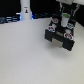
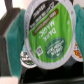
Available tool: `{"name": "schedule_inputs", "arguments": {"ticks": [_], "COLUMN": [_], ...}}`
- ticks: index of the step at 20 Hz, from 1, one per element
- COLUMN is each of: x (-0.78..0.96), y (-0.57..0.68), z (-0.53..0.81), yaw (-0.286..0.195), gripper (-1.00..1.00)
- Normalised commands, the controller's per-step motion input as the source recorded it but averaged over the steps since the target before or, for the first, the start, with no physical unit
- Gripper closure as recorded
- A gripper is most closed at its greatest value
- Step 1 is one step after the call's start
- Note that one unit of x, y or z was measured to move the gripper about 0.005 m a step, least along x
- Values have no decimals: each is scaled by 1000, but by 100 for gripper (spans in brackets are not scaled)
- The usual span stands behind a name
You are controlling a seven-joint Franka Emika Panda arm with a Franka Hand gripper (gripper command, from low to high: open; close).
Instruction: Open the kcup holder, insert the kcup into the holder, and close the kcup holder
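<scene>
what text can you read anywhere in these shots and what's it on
"DARK MAGIC": on the green lid of the kcup in the wrist view, printed at a slant; the smaller print around it is too blurred to read.
Neighbouring pod lids: markings blurred, unreadable.
Exterior view: nothing legible on the kcup holder or the white object behind; too small.

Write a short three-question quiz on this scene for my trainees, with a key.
1. True or false: the claw grips the kcup between its teal pads.
2. The kcup's lid is mainly: A red, B green, C black.
3. Fill in: in the exterior view, the kcup holder stands toward the view's ____ side.
Key: 1 true; 2 B; 3 right.
</scene>
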Motion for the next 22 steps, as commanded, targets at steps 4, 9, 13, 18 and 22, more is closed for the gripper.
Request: {"name": "schedule_inputs", "arguments": {"ticks": [4, 9, 13, 18, 22], "x": [-46, -33, -11, 0, -18], "y": [-85, -59, -11, 0, -59], "z": [-86, -147, -199, -118, -198], "yaw": [7, 3, 8, 0, 5], "gripper": [100, 100, 100, 100, 100]}}
